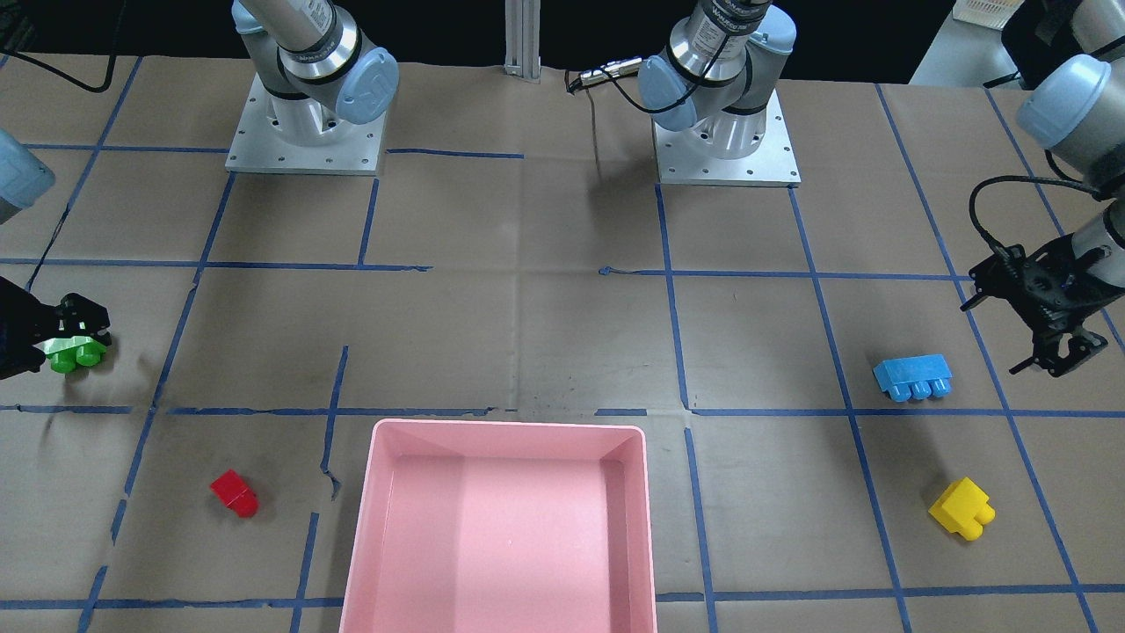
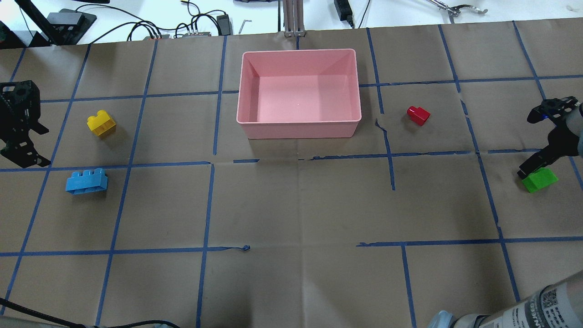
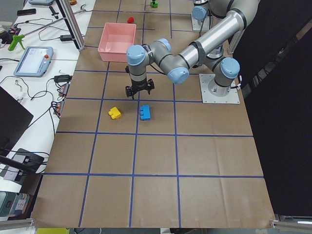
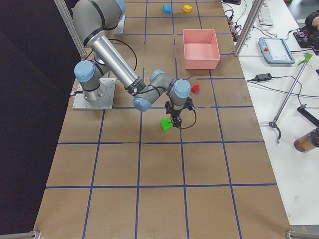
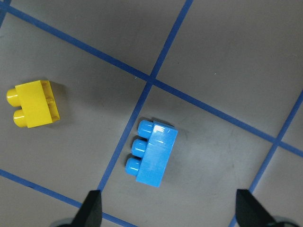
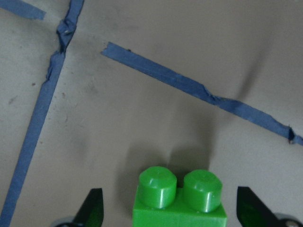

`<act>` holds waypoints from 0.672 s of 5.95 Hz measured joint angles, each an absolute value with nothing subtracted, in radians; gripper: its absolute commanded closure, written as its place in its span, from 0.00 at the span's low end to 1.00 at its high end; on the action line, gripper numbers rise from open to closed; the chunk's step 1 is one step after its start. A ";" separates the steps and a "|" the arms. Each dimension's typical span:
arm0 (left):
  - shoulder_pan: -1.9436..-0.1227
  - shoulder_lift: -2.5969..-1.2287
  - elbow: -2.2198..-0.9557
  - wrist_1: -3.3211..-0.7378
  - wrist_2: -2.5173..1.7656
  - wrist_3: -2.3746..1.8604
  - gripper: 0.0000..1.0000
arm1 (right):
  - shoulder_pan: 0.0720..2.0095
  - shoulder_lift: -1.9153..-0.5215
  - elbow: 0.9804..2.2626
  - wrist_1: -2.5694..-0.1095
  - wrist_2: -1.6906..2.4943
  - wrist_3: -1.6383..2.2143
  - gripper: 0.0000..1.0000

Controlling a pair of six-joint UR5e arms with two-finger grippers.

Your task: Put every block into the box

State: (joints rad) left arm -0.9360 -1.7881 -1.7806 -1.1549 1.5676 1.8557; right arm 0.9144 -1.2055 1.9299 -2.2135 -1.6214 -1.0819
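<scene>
The pink box (image 2: 298,51) stands empty at the table's far middle. The green block (image 2: 539,179) lies on the table between the open fingers of my right gripper (image 2: 533,172). In the right wrist view the block (image 6: 180,198) shows gaps to both fingers. The red block (image 2: 418,115) lies right of the box. My left gripper (image 2: 45,147) is open and empty above the table at the left edge. The blue block (image 5: 154,153) and the yellow block (image 5: 32,104) lie below it on the table, untouched.
Brown paper with blue tape lines (image 2: 209,205) covers the table. The two arm bases (image 1: 303,132) stand at the robot's side. Cables and tools (image 2: 196,27) lie beyond the far edge.
</scene>
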 measured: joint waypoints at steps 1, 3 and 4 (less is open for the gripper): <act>-0.916 -1.803 -1.834 -1.084 1.567 1.886 0.01 | 0.911 -1.203 1.935 -2.216 -1.626 -1.082 0.00; -0.904 -1.838 -1.894 -0.976 1.567 1.901 0.01 | 0.899 -1.199 1.937 -2.216 -1.630 -1.078 0.01; -0.903 -1.853 -1.907 -0.955 1.563 1.903 0.01 | 0.892 -1.198 1.938 -2.215 -1.631 -1.069 0.14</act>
